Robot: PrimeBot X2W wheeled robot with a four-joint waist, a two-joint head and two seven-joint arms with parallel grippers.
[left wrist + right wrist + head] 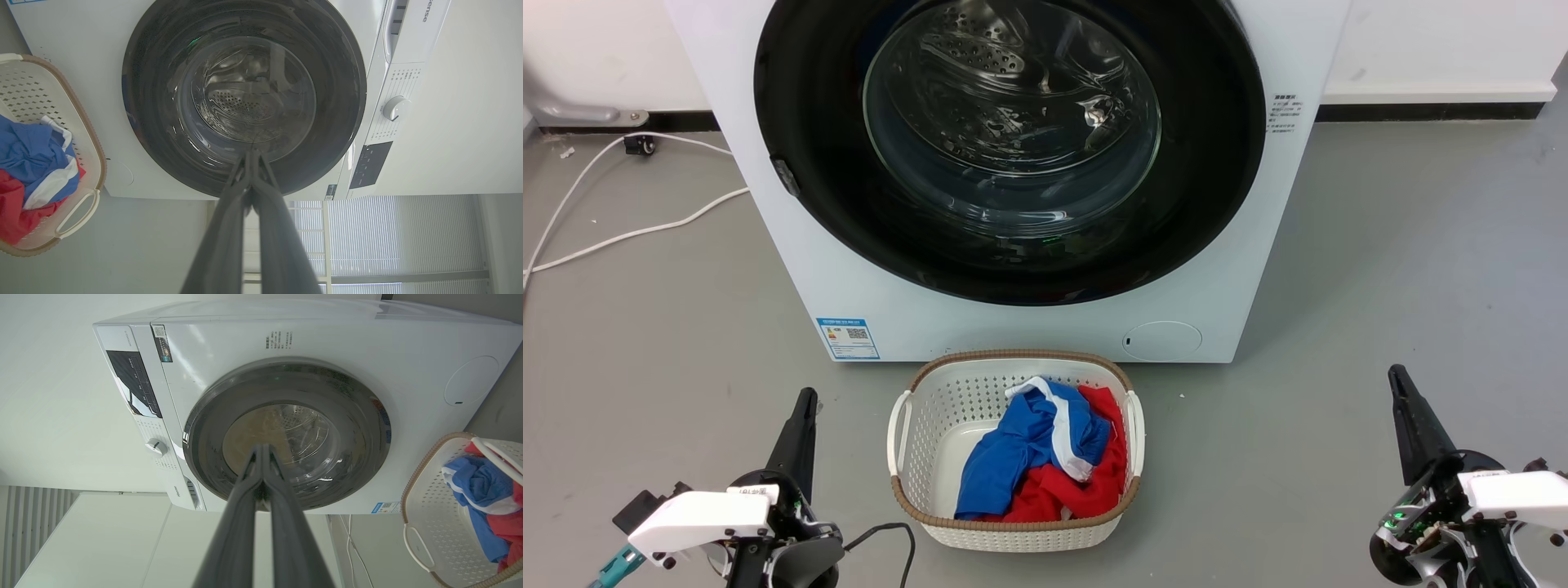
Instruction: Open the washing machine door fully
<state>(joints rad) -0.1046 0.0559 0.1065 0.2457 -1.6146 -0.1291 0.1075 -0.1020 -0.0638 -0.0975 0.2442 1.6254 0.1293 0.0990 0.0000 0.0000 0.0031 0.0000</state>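
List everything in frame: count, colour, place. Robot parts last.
washing machine: 1, white, on the grey floor against the wall
washing machine door: 1, glossy black with clear glass centre, closed on the machine front
dial: 1, white, on the control panel
sticker: 1, blue, lower left of the machine front
basket: 1, white with brown rim, on the floor before the machine
clothes: one heap, blue, red, white, in the basket
cable: white, on the floor left of the machine
left gripper: 1, dark, shut, empty, lower left
right gripper: 1, dark, shut, empty, lower right
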